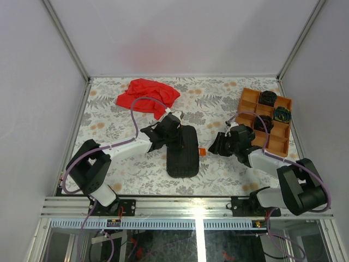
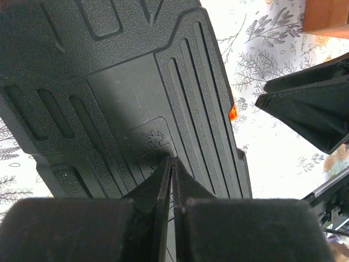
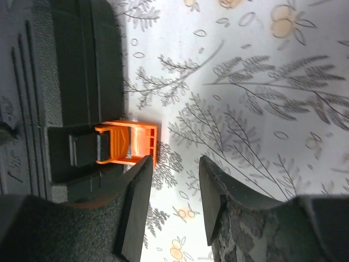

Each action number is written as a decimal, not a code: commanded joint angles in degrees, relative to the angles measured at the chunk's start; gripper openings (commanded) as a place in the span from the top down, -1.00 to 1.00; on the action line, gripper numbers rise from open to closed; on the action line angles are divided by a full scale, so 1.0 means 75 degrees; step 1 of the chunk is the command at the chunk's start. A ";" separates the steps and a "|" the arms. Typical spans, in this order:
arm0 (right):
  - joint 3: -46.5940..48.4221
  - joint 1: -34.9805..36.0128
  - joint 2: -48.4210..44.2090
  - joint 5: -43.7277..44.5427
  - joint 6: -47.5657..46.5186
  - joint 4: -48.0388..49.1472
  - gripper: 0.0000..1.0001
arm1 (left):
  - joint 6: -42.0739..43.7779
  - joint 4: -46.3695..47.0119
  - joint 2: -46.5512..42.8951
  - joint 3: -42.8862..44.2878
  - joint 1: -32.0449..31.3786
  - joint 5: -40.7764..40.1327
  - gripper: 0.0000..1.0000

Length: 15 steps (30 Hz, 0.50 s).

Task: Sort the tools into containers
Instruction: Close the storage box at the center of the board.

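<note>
While the black tool case (image 1: 182, 153) lies shut mid-table, long side running away from the arm bases, both grippers sit close on it. The left gripper (image 1: 175, 131) hangs over the far end of the lid, its two fingers pressed flat together w/ nothing between them. In the left wrist view the tips look to be on the lid, but I can't tell for sure that they touch. The right gripper (image 1: 216, 146) is low at the case's right edge, pointing at the orange latch (image 1: 202, 152). Its jaws are parted only a narrow way & hold nothing. In the right wrist view the latch (image 3: 131, 143) sticks out flat from the case onto the table (image 1: 218, 103), and one fingertip sits right at its outer edge, the other just beside on bare tabletop. The case is hard plastic, pebbled texture, w/ long moulded ribs & recessed slots and a small embossed logo. The latch is glossy orange plastic, squarish w/ an open frame. The tabletop is white w/ a grey leaf & orange fruit print. Off to the right, near that arm, the orange tray (image 1: 278, 144) has square compartments, and dark coiled bundles (image 1: 268, 97) fill three of them, one a greenish bundle (image 1: 282, 114). A crumpled red cloth (image 1: 147, 94) lies at the far left.
</note>
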 commanded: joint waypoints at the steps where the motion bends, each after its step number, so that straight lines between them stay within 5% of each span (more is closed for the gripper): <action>1: 0.0090 -0.0234 0.0448 -0.1567 0.0079 0.1181 0.09 | -0.0033 -0.0416 0.0435 -0.0225 -0.0130 -0.0293 1.00; 15: 0.0448 -0.0384 0.1986 -0.2559 0.0423 0.1352 0.27 | -0.0124 -0.0438 0.0524 -0.0301 -0.0193 -0.0341 1.00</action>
